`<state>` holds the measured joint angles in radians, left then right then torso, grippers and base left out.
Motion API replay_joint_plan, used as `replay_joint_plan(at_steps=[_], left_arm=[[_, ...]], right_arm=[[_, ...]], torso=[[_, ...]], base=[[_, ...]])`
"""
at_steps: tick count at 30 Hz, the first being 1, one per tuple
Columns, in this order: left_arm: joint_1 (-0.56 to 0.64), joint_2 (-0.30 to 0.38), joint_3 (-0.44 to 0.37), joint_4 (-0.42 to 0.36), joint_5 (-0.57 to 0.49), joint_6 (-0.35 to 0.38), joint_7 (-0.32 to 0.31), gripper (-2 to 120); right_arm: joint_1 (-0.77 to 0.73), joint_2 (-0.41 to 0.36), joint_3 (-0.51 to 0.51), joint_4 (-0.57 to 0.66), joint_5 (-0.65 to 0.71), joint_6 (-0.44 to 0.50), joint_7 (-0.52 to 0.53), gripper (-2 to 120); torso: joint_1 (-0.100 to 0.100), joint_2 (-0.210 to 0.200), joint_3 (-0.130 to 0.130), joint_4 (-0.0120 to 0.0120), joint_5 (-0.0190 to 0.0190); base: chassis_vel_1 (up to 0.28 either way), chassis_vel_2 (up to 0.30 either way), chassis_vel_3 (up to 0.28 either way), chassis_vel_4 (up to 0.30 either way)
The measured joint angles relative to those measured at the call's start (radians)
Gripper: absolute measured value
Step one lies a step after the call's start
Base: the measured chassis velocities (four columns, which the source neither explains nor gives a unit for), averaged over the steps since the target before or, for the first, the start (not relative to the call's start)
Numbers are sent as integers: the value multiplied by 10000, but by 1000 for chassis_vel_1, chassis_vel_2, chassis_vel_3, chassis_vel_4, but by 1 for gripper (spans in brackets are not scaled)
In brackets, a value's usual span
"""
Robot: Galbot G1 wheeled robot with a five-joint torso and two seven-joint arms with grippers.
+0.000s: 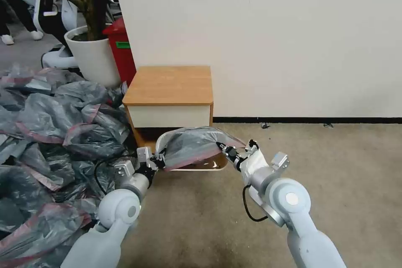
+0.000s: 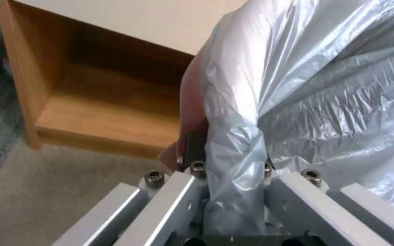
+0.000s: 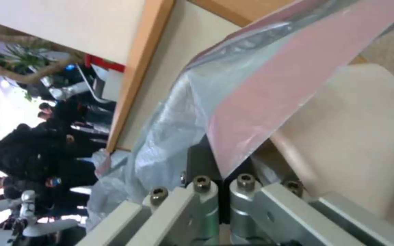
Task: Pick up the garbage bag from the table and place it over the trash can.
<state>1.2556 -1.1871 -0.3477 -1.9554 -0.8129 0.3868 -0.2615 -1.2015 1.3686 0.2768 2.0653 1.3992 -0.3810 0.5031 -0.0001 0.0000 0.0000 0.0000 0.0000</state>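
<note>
The garbage bag (image 1: 190, 144) is thin, crinkly, translucent grey plastic with a smooth pink band. The table (image 1: 169, 86) has a matt wood-grain tabletop and a smooth cream drawer front. The trash can (image 3: 366, 136) is smooth beige plastic. The left gripper (image 2: 233, 164) and right gripper (image 3: 224, 171) show brushed metal with steel bolts.

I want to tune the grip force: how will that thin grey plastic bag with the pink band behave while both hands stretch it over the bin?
The thin crinkly grey plastic bag looks floppy and very light: it sags and creases between the left hand and right hand. Its glossy film may slip or tear under hard pulling. The cream plastic bin might shift.
</note>
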Motion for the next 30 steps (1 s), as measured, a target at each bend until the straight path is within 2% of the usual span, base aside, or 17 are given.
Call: replay_joint_plan(at_steps=[17,30], left_arm=[[-307,-207,0,286,-611,-15,-636,3],[-639,-386,122,372,-1342,-62,-1455,3]], right_arm=[[-460,-58,209,244,-268,298,-387,0],[-856,-143,420,280,-331,332,-537,0]], torso=[[1,0,0,0,0],[0,0,0,0,0]], base=[[0,0,0,0],[0,0,0,0]])
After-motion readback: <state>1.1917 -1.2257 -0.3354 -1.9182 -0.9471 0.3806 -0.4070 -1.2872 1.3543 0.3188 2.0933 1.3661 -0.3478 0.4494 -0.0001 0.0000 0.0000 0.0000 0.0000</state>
